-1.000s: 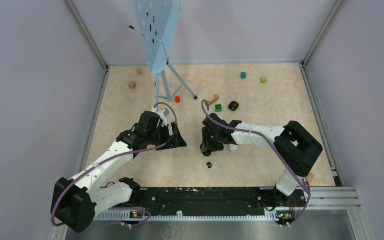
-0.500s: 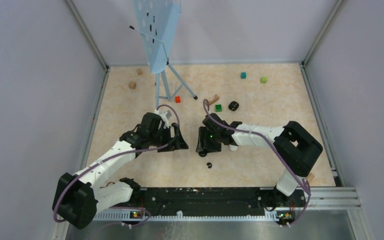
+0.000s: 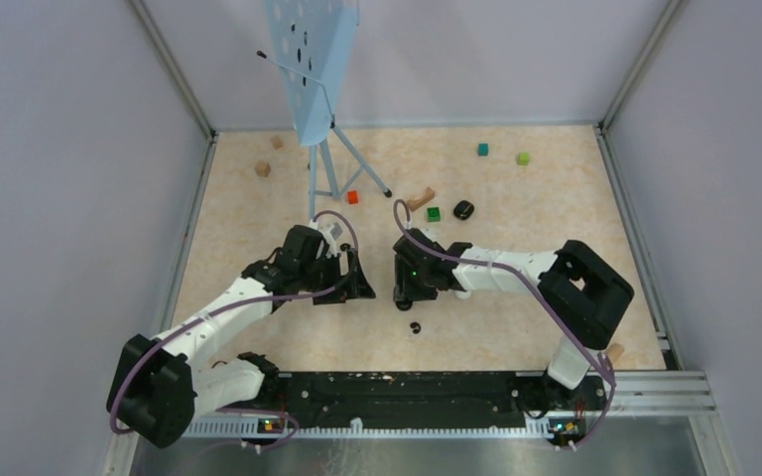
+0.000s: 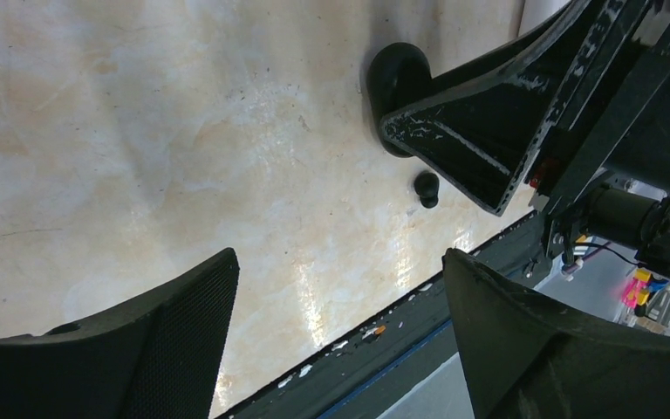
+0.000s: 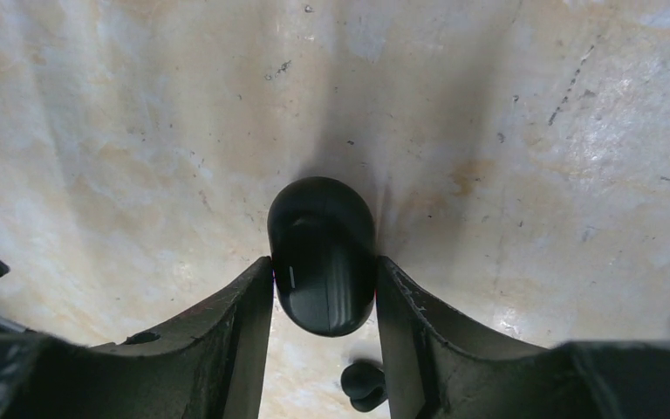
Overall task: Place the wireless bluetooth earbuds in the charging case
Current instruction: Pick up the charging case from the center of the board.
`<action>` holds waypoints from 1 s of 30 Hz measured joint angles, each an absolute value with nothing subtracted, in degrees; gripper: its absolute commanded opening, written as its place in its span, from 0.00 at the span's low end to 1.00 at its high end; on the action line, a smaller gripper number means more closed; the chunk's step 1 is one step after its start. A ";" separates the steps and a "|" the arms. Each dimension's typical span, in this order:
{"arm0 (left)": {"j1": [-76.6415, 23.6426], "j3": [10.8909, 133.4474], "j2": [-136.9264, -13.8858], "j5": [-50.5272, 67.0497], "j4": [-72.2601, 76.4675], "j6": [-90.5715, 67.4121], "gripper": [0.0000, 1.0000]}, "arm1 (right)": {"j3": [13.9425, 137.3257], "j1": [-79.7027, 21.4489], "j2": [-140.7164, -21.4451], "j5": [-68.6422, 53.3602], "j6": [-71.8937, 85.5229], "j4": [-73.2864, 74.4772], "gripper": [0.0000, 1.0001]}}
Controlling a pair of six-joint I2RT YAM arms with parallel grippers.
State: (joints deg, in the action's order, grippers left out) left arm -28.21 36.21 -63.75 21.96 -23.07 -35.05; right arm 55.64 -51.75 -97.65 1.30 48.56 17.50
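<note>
My right gripper (image 3: 405,297) is shut on a glossy black oval charging case (image 5: 321,257), lid closed, resting low on the table. The case also shows in the left wrist view (image 4: 397,78). A small black earbud (image 3: 416,327) lies on the table just in front of the right gripper; it shows in the right wrist view (image 5: 362,384) and in the left wrist view (image 4: 427,188). My left gripper (image 3: 361,284) is open and empty (image 4: 340,349), just left of the right gripper. No white earbuds are in view.
A blue stand on a tripod (image 3: 329,149) stands at the back left. A red cube (image 3: 352,196), a green cube (image 3: 434,213), a wooden piece (image 3: 421,198) and a black rounded object (image 3: 463,209) lie behind the grippers. More cubes lie near the back wall.
My right gripper has shifted a little to the left with the case. My left gripper has edged slightly toward it. The earbud has not moved.
</note>
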 measured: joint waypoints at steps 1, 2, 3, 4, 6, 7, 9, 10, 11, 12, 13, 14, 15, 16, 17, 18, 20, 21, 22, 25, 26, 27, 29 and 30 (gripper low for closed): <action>-28.21 36.21 -63.75 21.78 -23.05 -35.22 0.92 | 56.55 -52.45 -98.08 2.63 47.90 18.72 0.47; -28.21 36.21 -63.75 21.54 -23.05 -35.46 0.92 | 57.17 -52.88 -98.35 3.51 47.35 19.46 0.48; -28.21 36.21 -63.75 21.32 -23.07 -35.70 0.92 | 57.69 -53.41 -98.63 4.67 46.61 20.27 0.48; -28.21 36.21 -63.77 20.97 -23.14 -35.92 0.92 | 58.22 -53.84 -98.78 5.67 46.00 21.08 0.48; -28.21 36.34 -64.01 20.34 -23.33 -36.47 0.92 | 58.85 -54.65 -99.09 7.57 44.82 22.35 0.48; -28.21 36.42 -64.25 20.10 -23.44 -36.80 0.92 | 59.00 -54.87 -99.18 8.23 44.31 22.63 0.47; -28.21 36.64 -64.69 19.64 -23.66 -37.67 0.94 | 59.00 -55.13 -99.18 8.95 43.22 22.81 0.46; -28.21 36.71 -64.90 19.25 -23.75 -38.13 0.97 | 59.00 -55.13 -99.20 9.02 42.61 22.81 0.45; -28.21 36.88 -65.19 18.59 -24.08 -38.70 0.99 | 59.00 -55.13 -99.20 9.02 42.02 22.76 0.42; -28.21 37.12 -65.52 18.06 -24.51 -39.13 0.99 | 58.94 -55.13 -99.20 9.02 41.56 22.65 0.39; -28.21 37.43 -65.87 17.61 -24.84 -39.48 0.99 | 58.85 -55.13 -99.20 8.99 41.21 22.52 0.36; -28.21 37.56 -66.08 17.28 -24.86 -39.83 0.99 | 58.67 -55.13 -99.18 8.99 40.91 22.13 0.34; -28.21 37.67 -66.22 17.06 -24.88 -40.27 0.99 | 58.39 -55.13 -99.04 8.93 40.66 21.63 0.33; -28.21 37.67 -66.24 17.08 -24.88 -40.56 0.99 | 58.00 -55.13 -98.83 8.93 40.38 20.97 0.33; -28.21 37.69 -66.24 17.17 -24.84 -40.86 0.99 | 57.39 -55.13 -98.52 8.88 40.03 20.21 0.33; -28.21 37.69 -66.24 17.43 -24.73 -41.23 0.99 | 56.49 -55.13 -97.93 8.71 39.55 18.98 0.33; -28.21 37.69 -66.15 18.52 -23.90 -42.39 0.99 | 53.98 -55.13 -96.38 7.70 38.54 15.70 0.33; -28.21 37.69 -66.02 19.27 -23.07 -43.09 0.99 | 52.27 -55.11 -95.31 6.92 38.09 13.76 0.33; -28.21 37.69 -65.84 20.27 -22.13 -43.70 0.98 | 49.84 -55.07 -93.82 5.78 37.56 11.16 0.33; -28.21 37.01 -64.88 23.33 -18.04 -46.06 0.87 | 43.09 -55.11 -89.47 2.09 36.51 4.58 0.33; -28.21 36.07 -64.23 24.62 -15.62 -47.29 0.84 | 40.95 -55.11 -88.07 0.86 36.27 2.37 0.33; -28.21 34.96 -63.68 25.69 -13.43 -48.69 0.82 | 39.16 -55.11 -86.89 -0.21 36.10 0.58 0.33; -28.21 32.93 -63.11 27.33 -10.17 -50.76 0.77 | 36.67 -55.11 -85.32 -1.89 35.92 -2.35 0.32; -28.21 32.03 -63.07 27.97 -8.95 -51.59 0.75 | 35.86 -55.11 -84.68 -2.61 35.88 -3.68 0.32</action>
